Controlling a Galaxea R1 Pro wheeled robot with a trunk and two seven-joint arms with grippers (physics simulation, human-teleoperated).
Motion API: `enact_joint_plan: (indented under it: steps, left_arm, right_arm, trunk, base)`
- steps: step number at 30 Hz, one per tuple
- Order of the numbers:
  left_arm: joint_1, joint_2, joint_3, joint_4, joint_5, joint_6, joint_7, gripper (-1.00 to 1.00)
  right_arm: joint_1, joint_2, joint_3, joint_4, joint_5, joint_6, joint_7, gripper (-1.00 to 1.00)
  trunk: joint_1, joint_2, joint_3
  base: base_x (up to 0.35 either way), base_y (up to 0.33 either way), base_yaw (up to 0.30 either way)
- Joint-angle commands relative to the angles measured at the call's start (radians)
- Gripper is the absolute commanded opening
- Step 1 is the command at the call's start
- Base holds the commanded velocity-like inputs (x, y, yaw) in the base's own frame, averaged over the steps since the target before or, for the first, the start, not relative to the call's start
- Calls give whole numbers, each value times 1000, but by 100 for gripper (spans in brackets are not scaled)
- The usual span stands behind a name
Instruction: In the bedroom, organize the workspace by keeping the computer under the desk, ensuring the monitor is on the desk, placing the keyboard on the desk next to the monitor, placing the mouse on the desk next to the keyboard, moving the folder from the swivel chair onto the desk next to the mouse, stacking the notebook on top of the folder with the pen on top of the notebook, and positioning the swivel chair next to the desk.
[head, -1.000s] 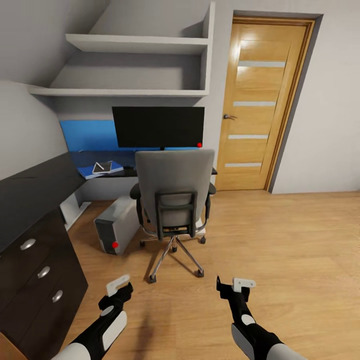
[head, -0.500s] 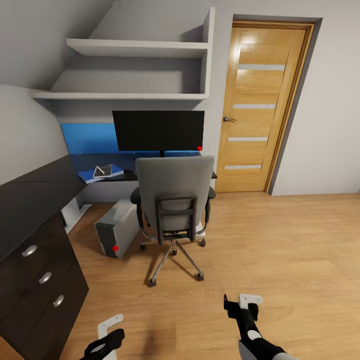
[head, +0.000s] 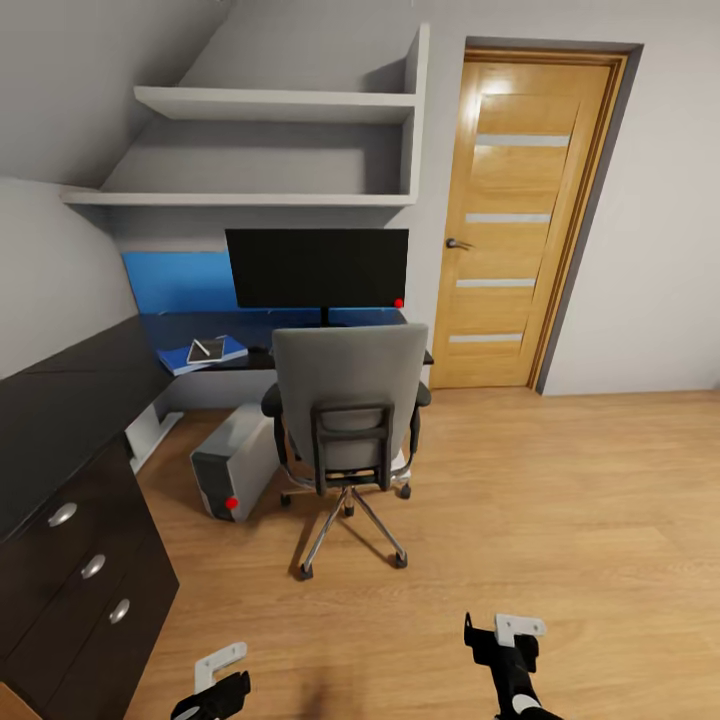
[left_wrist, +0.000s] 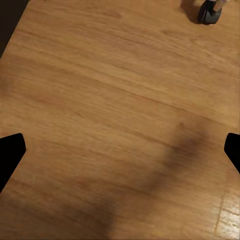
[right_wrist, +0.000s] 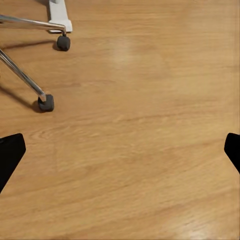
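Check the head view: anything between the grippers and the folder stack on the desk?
Yes. The swivel chair stands in front of the desk, and the computer sits left of it; the folder lies beyond them.

Pale grey walls (head: 650, 250), white shelves (head: 270, 105), oak door (head: 520, 215), wood floor (head: 560, 520).

Closed oak door (head: 520, 215) beside white wall shelves (head: 270, 150).

Even, bright, soft light fills the sharp rendered room, with glare on the door (head: 520, 215), faint shadows under the swivel chair (head: 348, 420), and blurrier wrist views.
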Motion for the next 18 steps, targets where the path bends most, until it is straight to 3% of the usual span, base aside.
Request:
enact_joint_plan:
  steps: [1, 4, 14, 18]
  left_arm:
    - [0, 0, -8, 0, 5, -2, 5, 100]
    - [0, 2, -8, 0, 5, -1, 7, 100]
    - [0, 1, -8, 0, 7, 9, 11, 100]
    - [0, 2, -8, 0, 7, 9, 13, 100]
  right_arm:
    - [0, 0, 8, 1, -5, 0, -5, 100]
    - [12, -2, 8, 8, -5, 6, -5, 100]
    - [201, -1, 8, 16, -4, 9, -5, 100]
    - [230, -1, 8, 16, -4, 9, -5, 100]
  trunk:
    - [-4, 7, 2]
    - [-16, 28, 12]
    - [-54, 98, 43]
    - [-69, 126, 56]
  base:
    - [0, 0, 0]
    - [0, 0, 0]
    - [0, 0, 0]
    - [0, 0, 0]
